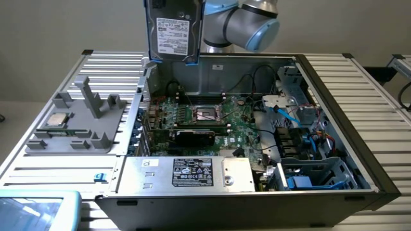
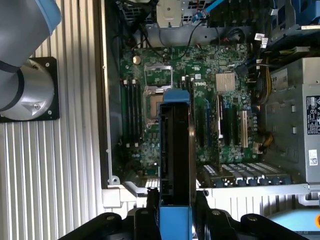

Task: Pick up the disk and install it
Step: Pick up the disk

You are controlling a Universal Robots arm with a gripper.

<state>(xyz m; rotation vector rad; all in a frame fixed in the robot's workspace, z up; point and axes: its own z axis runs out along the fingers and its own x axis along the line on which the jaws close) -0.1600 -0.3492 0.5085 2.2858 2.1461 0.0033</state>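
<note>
Exterior view: the disk (image 1: 172, 30) hangs upright in the air above the far wall of the open computer case (image 1: 224, 209), toward the exterior view's left, clear of every part inside the case. Its white printed label faces the camera and 1 blue rail runs down each long edge. The robot arm (image 1: 243, 20) stands just beside it on the exterior view's right. Below, the motherboard (image 1: 215, 122) lies exposed on the case floor, with the CPU socket (image 1: 207, 114) near its middle and a black card (image 1: 196, 137) just in front of that socket. A silver box with a black label (image 1: 192, 172) occupies the near edge of the case, and a drive cage (image 1: 314, 174) with blue fittings sits in the near corner on the exterior view's right. Outside the case, on the slatted table (image 1: 378, 110), a grey fixture (image 1: 77, 134) carries a small square silver chip (image 1: 57, 119), well apart from the disk. Wrist view: the gripper (image 2: 176, 200) holds the disk edge-on, its 2 black fingers (image 2: 151, 210) set against the disk's 2 opposite sides, 1 on each, pinching it between them. The disk is suspended over the motherboard and does not touch it.
</note>
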